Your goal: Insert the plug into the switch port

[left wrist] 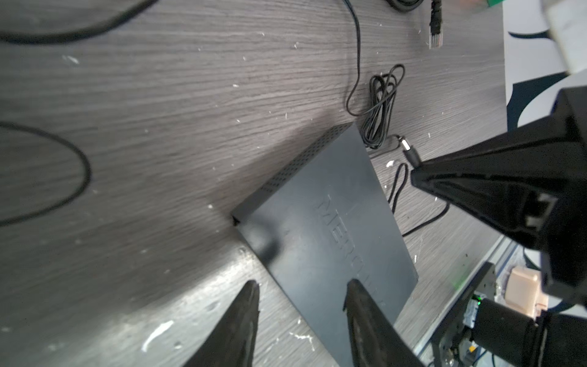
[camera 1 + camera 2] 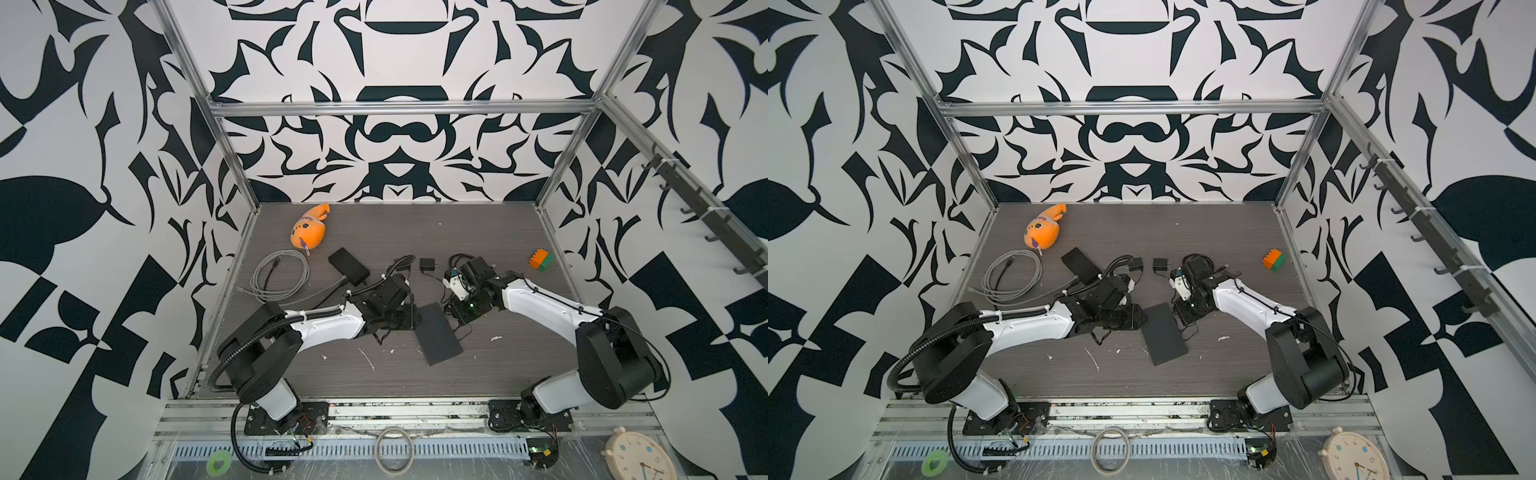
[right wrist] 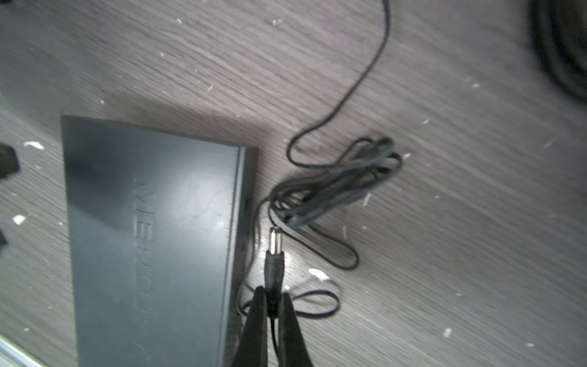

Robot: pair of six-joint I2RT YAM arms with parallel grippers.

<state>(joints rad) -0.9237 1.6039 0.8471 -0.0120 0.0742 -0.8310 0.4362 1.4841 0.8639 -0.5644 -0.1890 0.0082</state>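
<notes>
- Your grey wood-grain table [image 2: 374, 374] carries everything.
- The switch [image 2: 438, 334], a flat black box, lies flat near the table's middle, between your two arms.
- Your left gripper [image 1: 301, 286] hovers at one corner of the switch. Its fingers stand moderately apart and hold nothing, one over the lid and one over bare table.
- Your right gripper [image 3: 273, 295] is pinched tight on the plug's black sleeve.
- The cord [image 3: 333, 187] lies bundled on the table just beside the switch.
- The plug [image 3: 274, 251] sits alongside the switch's side face with its metal tip free, not in any port.
</notes>
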